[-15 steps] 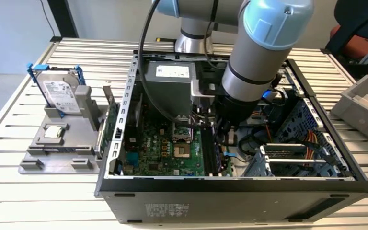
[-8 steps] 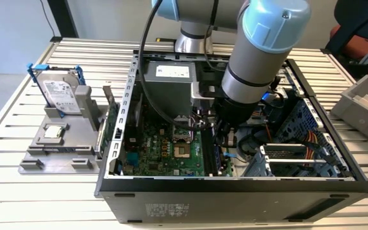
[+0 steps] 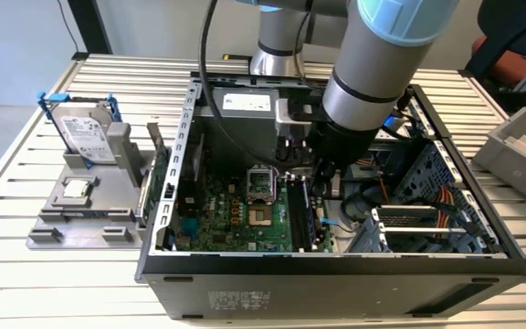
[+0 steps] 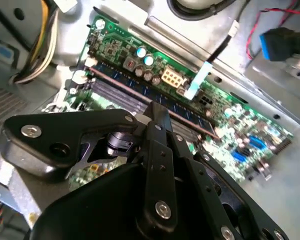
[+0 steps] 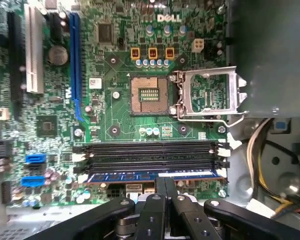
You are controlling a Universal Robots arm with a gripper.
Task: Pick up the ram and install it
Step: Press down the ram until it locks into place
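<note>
The ram (image 5: pixel 152 175) is a long thin stick with a bluish face. It stands on edge in the outermost of the black motherboard slots (image 5: pixel 150 155), between the white end latches. In the second wrist view the ram (image 4: pixel 125 85) runs as a dark strip across the green board. My gripper (image 5: pixel 165 184) is shut, its two fingertips pressed together right over the stick's top edge near its middle; whether they touch it I cannot tell. Nothing is held between the fingers. In the exterior view the gripper (image 3: pixel 320 179) is deep inside the open computer case (image 3: pixel 167 205).
The open CPU socket (image 5: pixel 150 94) with its raised metal lid (image 5: pixel 208 92) lies beside the slots. Cable bundles (image 5: pixel 262 160) hang at the case wall. Outside the case, a silver hard drive with blue clips (image 3: pixel 85 133) stands on a grey holder; a grey bin (image 3: pixel 523 151) is at the exterior view's right.
</note>
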